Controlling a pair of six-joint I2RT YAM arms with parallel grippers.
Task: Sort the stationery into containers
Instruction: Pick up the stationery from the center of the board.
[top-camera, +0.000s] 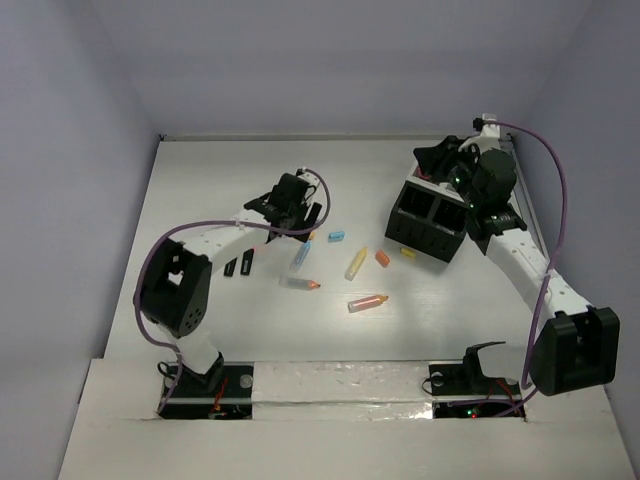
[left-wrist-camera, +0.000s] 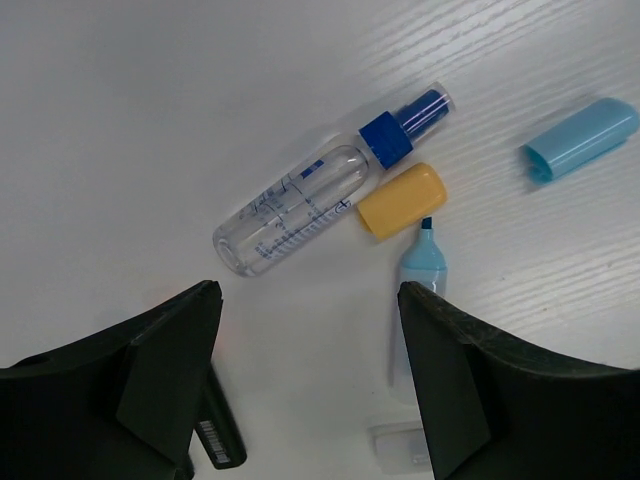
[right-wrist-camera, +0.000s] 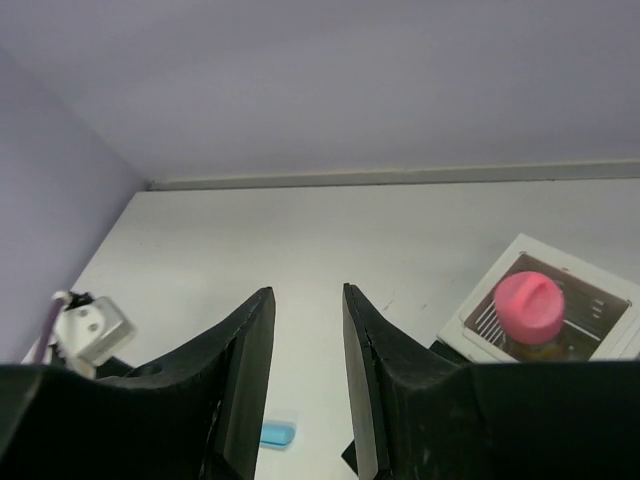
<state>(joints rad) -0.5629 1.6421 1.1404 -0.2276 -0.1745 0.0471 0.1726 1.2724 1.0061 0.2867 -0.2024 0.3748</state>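
Stationery lies scattered mid-table: a light-blue pen, a light-blue cap, a yellow stick, a small orange piece and two clear orange-tipped sticks. My left gripper hovers open over the table, nothing between its fingers. Below my left gripper I see a clear spray bottle, a yellow cap, the light-blue pen and the light-blue cap. My right gripper hangs by the black box. The right gripper stands open by a narrow gap, holding nothing. A pink round piece sits in the white-edged box.
Two black pieces lie left of the pens, one of them under my left finger. A small yellow piece rests in front of the box. Walls close the table at the back and on both sides.
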